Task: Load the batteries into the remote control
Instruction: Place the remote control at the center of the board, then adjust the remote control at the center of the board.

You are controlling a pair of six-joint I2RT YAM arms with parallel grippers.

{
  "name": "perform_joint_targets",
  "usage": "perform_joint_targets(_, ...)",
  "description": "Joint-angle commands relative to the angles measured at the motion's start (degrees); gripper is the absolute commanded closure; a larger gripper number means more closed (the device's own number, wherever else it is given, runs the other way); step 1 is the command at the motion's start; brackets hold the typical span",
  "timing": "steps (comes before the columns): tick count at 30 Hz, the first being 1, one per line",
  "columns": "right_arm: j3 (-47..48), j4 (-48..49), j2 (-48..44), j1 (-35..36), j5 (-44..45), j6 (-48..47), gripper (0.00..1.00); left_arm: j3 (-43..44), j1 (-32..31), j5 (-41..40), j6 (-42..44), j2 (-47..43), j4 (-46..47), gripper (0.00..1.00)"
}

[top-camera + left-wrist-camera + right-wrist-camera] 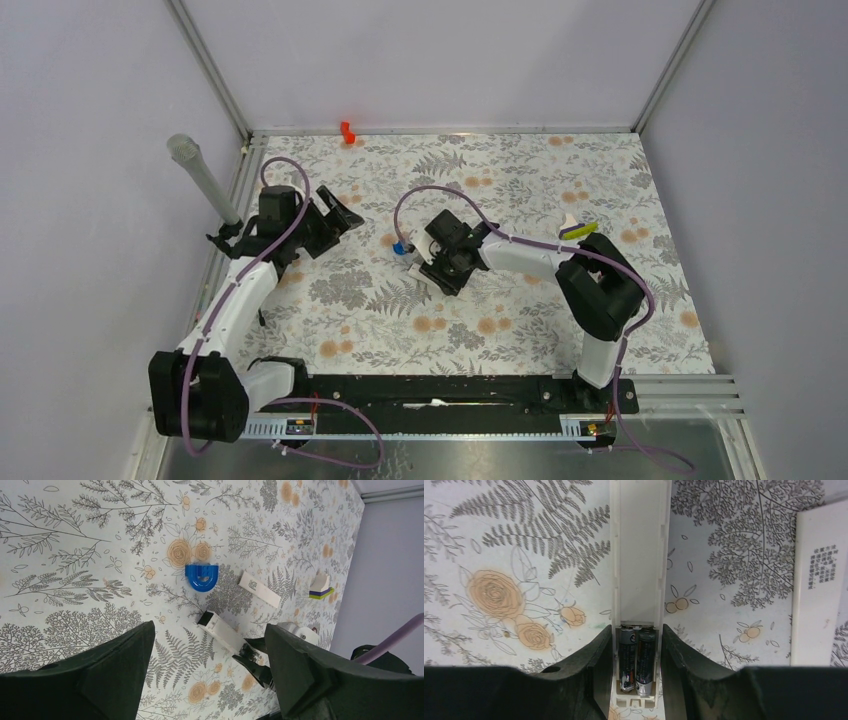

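**Batteries seated, right hand on remote**

The right hand [638,636] clamps the white remote control [640,555]. Both batteries [636,661] lie side by side in its open bay. The flat cover strip [819,590] lies alongside on the desk [499,530]. The left hand [209,630] gapes wide, well apart.

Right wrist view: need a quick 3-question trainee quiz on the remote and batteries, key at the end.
1. True or false: the left gripper is open and holds nothing.
2. How many batteries sit in the remote control?
3. The cover strip is: A) snapped onto the remote control B) lying off, beside it C) held in the left gripper.

Key: 1 true; 2 two, side by side; 3 B.
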Motion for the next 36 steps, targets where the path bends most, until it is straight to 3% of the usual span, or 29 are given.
perform_joint_targets(1, -1.25, -0.84, 0.59, 0.23, 4.80, -2.71, 0.60, -1.74, 0.31, 2.30, -0.02, 1.38, 5.72, 0.15)
perform_joint_targets(8, -2.30, -1.47, 0.08, 0.57, 4.79, -2.53, 0.36, -6.14, 0.29, 3.27, -1.29, 3.02, 13.78, 0.18)
perform_joint_targets(13, 0.65, -3.30, -1.66, 0.44, 4.70, 0.48, 0.31, -6.83, 0.27, 4.48, -2.96, 5.29, 18.28, 0.18)
perform_joint_targets(18, 2.32, -3.20, -5.06, -1.24, -2.17, 6.55, 0.26, -6.46, -0.59, 5.80, -4.27, 9.36, 20.55, 0.21)
perform_joint_targets(23, -0.57, 1.81, -10.53, -6.83, -4.45, 19.74, 0.26, -4.87, -4.44, 6.03, -4.73, 16.36, 20.64, 0.42)
perform_joint_targets(26, -2.98, 2.77, -12.39, -10.14, -4.56, 25.99, 0.32, -4.18, -7.06, 6.12, -5.72, 19.85, 21.69, 0.53)
perform_joint_targets(30, -7.46, 2.84, -14.40, -10.25, -0.57, 28.38, 0.41, -2.49, -10.23, 4.54, -6.28, 23.39, 23.51, 0.59)
perform_joint_targets(36, -13.00, 3.31, -16.61, -10.25, -3.85, 30.88, 0.31, -0.57, -13.10, 2.36, -6.93, 27.79, 23.98, 0.62)
